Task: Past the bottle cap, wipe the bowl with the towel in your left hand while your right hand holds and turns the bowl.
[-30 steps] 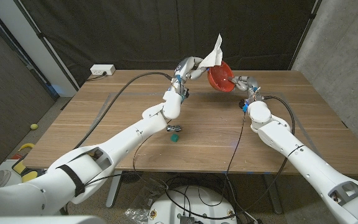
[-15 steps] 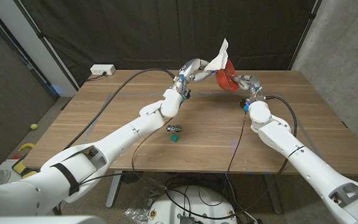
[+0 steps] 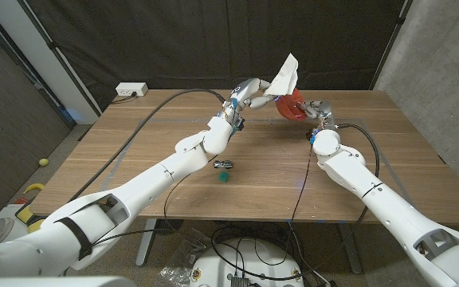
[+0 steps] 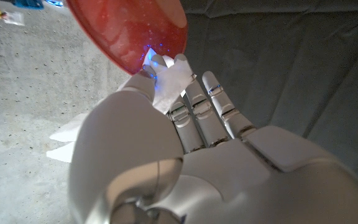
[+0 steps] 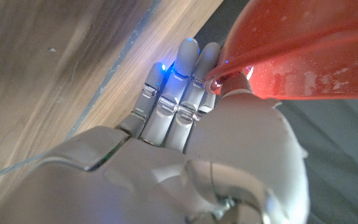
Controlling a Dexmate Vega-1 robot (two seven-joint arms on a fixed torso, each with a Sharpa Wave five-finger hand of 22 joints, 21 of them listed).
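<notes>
A red bowl (image 3: 290, 104) is held up above the far middle of the table, tilted on its side. My right hand (image 3: 315, 108) grips its rim; the right wrist view shows the thumb on the bowl (image 5: 303, 46). My left hand (image 3: 251, 90) holds a white towel (image 3: 284, 76) against the bowl's left side; the left wrist view shows the towel (image 4: 169, 84) pinched at the fingertips, touching the bowl (image 4: 129, 31). A small green bottle cap (image 3: 223, 178) lies on the table in front, next to a small dark metal object (image 3: 224, 166).
A white power strip (image 3: 131, 90) sits at the table's far left corner. Black cables (image 3: 166, 108) run over the table along both arms. A dark curtain hangs behind the table.
The left hand and towel have moved right along the bowl. The right hand has turned the bowl more edge-on, so less of its inside shows.
</notes>
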